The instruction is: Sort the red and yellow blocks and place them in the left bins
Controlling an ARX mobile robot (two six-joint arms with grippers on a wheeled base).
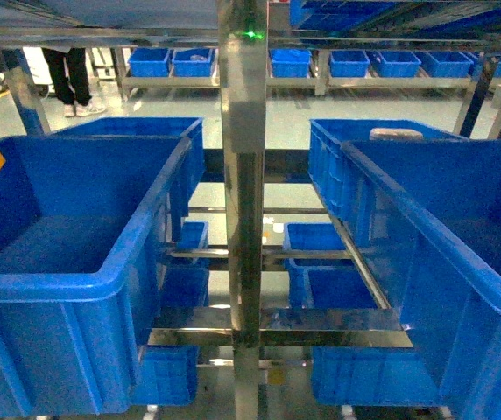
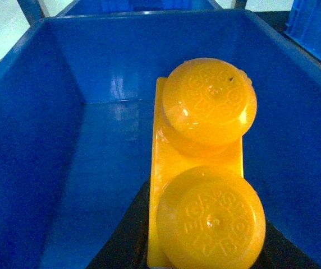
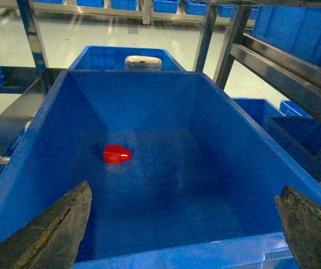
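While the left gripper (image 2: 205, 246) holds a yellow block (image 2: 205, 168) above a blue bin (image 2: 31, 140), the right gripper (image 3: 183, 224) gapes.

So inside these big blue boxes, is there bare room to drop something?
Plenty. The left bin shows bare floor between its walls, under the yellow block held by the left gripper. The right bin holds only a small red block left of centre; the rest is bare. Nothing is crowded.

Left bin (image 1: 75, 289) left of steel post (image 1: 243, 219); right bin (image 1: 461, 262) opposite. Block (image 3: 116, 153) lies in right bin. Further bins (image 1: 364, 63) behind.
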